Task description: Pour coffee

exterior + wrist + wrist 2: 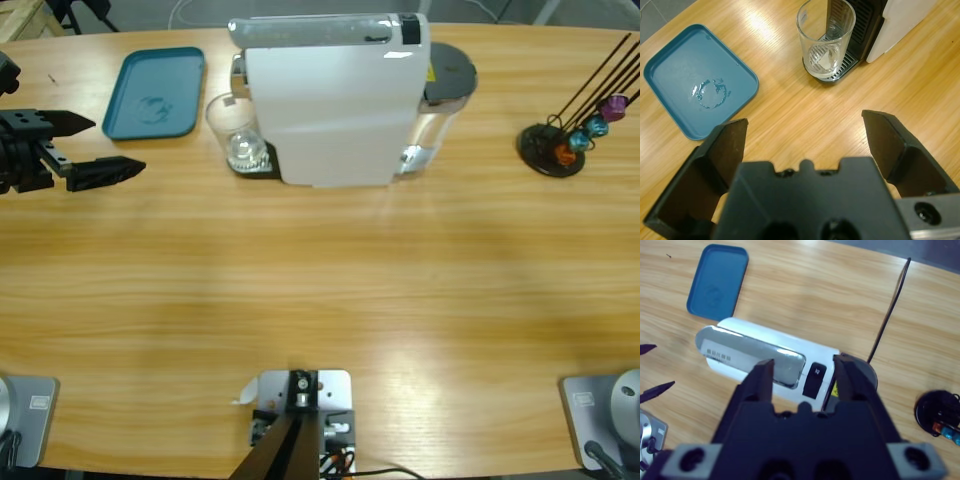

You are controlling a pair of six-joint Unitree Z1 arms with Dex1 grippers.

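- Left wrist view: our left gripper [805, 132] gapes wide, empty; glass [826, 40] straight ahead, under the coffee machine [900, 20] spout.
- Right gripper [804, 372] hangs above the machine, part-open, empty.

Even overhead light is falling across the long pale wooden worktop [320, 300], and broad soft glare patches are shining on it in front of the boxy white coffee machine [335, 110]. The machine is throwing only a faint, short shadow at its base. Its silver top strip [752, 357] is gleaming in the right wrist view, where the whole scene is looking slightly soft. Beside the machine, the clear drinking glass [826, 42] is catching bright highlights on its rim, and streaks of glare are lying on the wood near it. The black right hand [805, 145] is looming blurred, close to the lens.
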